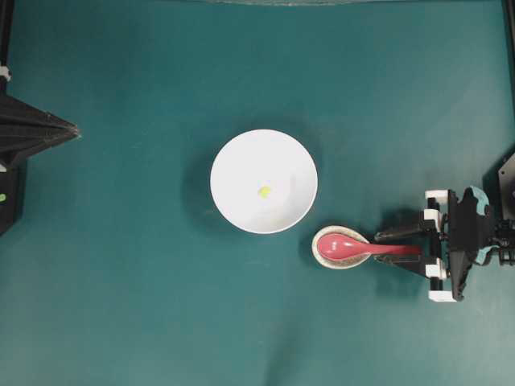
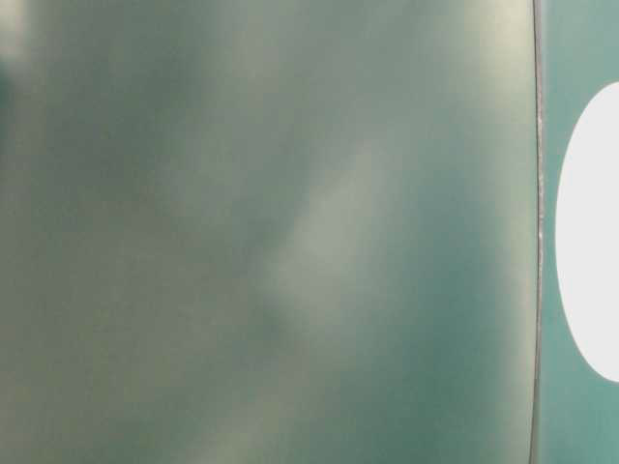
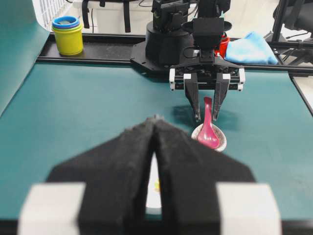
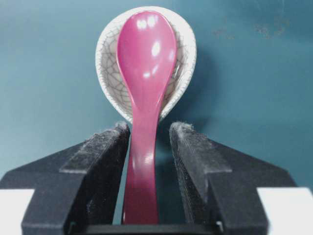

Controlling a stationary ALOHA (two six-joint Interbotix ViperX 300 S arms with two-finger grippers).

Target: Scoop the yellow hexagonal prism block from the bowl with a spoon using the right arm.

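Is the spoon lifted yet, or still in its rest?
Still in: the spoon's scoop lies in the speckled spoon rest, handle between the right gripper's fingers.

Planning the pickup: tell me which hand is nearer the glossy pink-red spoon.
Right hand: its fingers straddle the spoon handle. Left hand sits far across the table.

Glossy pink spoon (image 4: 145, 93) lies in crackle-glazed rest (image 4: 106, 63) on matt table (image 1: 121, 305)
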